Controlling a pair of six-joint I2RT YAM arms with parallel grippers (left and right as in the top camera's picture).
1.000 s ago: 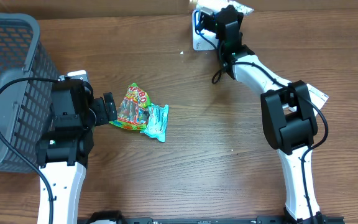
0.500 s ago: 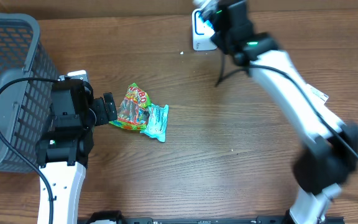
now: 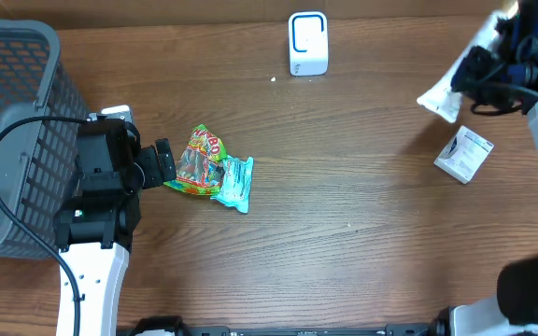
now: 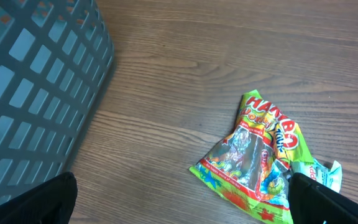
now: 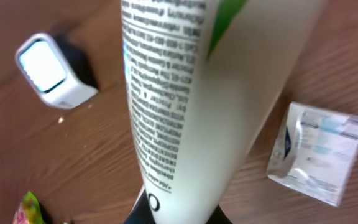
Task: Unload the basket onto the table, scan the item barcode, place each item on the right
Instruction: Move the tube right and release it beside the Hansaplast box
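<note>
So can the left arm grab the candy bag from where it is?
Probably yes. The left end effector is open well above the candy bag, with nothing between them. The teal packet lies on the bag's far side.

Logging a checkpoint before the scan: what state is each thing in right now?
left claw: open, empty.
right claw: shut on white tube.
scanner: upright on table.
candy bag: lying flat, ungripped.
teal packet: lying against candy bag.
small box: lying flat.

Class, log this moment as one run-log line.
right jaws: shut on tube | left jaws: open, facing candy bag | scanner: apart from tube | box: lying loose
</note>
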